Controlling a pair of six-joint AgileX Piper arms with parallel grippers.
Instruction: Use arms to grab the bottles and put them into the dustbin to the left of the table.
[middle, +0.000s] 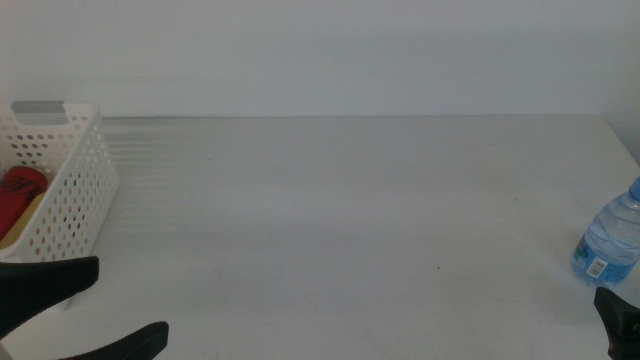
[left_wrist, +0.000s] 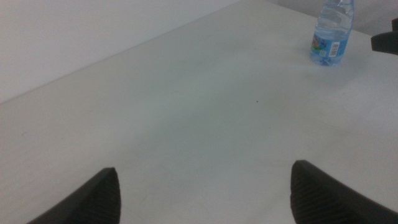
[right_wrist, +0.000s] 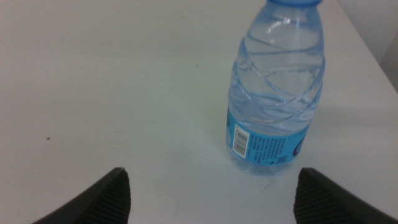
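Note:
A small clear bluish water bottle (middle: 610, 242) stands upright at the table's right edge; it also shows in the right wrist view (right_wrist: 277, 93) and the left wrist view (left_wrist: 332, 34). My right gripper (right_wrist: 211, 199) is open and empty, just in front of the bottle, its jaws apart on either side; only one jaw tip shows in the middle view (middle: 622, 312). My left gripper (left_wrist: 205, 193) is open and empty at the front left (middle: 85, 310), near the dustbin (middle: 75, 190). The dustbin holds a red can (middle: 18, 195) and something yellowish (middle: 25, 222).
The white table (middle: 350, 230) stretches wide between the dustbin and the bottle. A pale wall runs behind its far edge. The right table edge lies close behind the bottle.

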